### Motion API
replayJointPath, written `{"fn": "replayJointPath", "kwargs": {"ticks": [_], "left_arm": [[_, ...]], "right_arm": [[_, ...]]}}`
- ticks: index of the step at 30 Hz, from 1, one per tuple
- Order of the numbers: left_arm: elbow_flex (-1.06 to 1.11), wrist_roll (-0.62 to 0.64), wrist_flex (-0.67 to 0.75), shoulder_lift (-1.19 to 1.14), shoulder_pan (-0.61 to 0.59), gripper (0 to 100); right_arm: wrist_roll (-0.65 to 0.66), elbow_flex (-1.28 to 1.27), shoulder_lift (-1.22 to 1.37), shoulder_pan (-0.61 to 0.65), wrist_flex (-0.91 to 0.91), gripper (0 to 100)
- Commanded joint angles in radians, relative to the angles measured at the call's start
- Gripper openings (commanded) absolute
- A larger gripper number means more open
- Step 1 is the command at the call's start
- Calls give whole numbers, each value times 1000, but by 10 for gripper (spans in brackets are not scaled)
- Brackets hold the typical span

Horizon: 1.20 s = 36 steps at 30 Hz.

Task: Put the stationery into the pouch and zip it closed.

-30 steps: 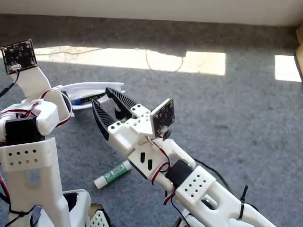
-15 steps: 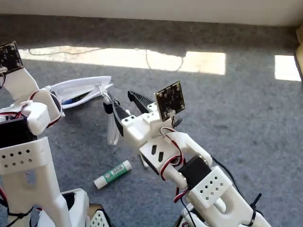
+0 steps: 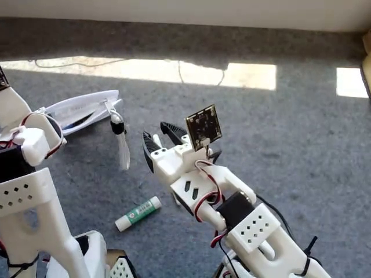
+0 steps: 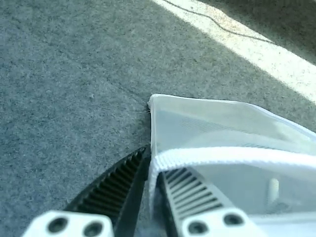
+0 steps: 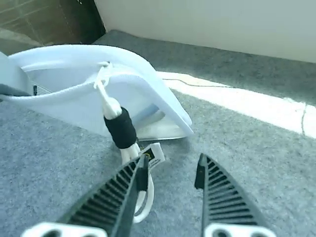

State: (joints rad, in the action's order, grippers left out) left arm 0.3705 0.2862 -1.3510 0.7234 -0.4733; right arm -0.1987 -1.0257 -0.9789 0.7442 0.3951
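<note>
The left gripper (image 4: 151,154) pinches the white woven rim of a translucent mesh pouch (image 4: 212,131) between its two black ribbed fingers. The pouch lies on grey carpet (image 4: 69,74). Beyond it, a thin cable (image 4: 216,25) crosses a band of sunlight (image 4: 261,49).

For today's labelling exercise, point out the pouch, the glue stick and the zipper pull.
pouch (image 3: 81,105), high view, its white side.
glue stick (image 3: 138,212), high view, its green label.
zipper pull (image 5: 120,127), right wrist view, its black bead.
</note>
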Motion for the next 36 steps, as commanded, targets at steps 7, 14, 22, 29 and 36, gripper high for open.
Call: {"fn": "replayJointPath", "kwargs": {"ticks": [7,14,22,29,36], "left_arm": [[-19,5,25,30,-18,11],[-18,5,25,30,-18,11],[4,3,31,30,-16,11],[4,3,31,30,-16,11],[4,3,31,30,-16,11]], "right_arm": [[-6,116,378,-13,7,156],[-6,243,624,-71,7,156],[-5,387,860,-71,10,156],[52,529,992,-71,150,156],[57,615,1109,-73,188,156]]}}
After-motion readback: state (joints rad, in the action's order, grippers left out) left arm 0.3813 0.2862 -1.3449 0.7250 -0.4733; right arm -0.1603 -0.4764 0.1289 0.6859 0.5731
